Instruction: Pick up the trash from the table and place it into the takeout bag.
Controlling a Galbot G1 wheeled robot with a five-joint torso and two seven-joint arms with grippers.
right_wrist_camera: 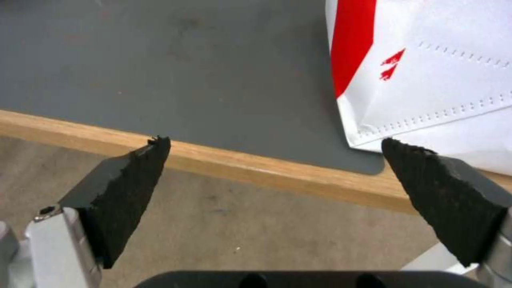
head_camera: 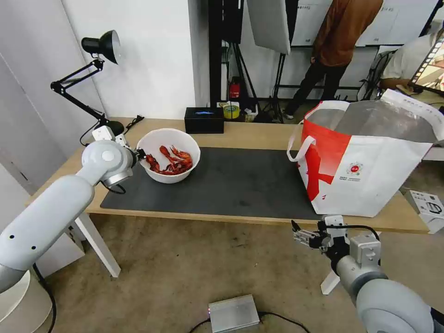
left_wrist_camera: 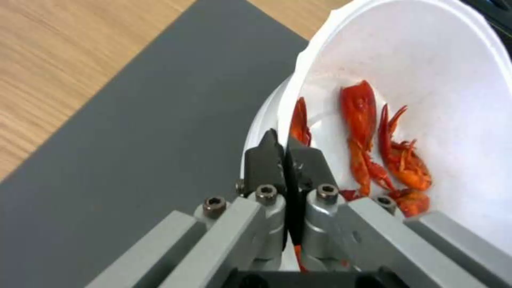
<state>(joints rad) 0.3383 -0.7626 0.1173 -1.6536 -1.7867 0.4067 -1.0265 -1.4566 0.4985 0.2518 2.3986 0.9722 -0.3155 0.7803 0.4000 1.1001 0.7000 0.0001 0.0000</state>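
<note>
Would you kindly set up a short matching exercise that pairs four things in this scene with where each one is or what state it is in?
Things:
1. left gripper
2. right gripper
3. takeout bag
4. black rectangular box

Places or states:
A. at the table's far edge, behind the dark grey mat
B. open, in front of the table's near edge
C. upright on the mat's right end, mouth open
D. shut on the rim of the white bowl of crayfish shells

Pairs: 1-D, 2-B, 3-C, 4-A
</note>
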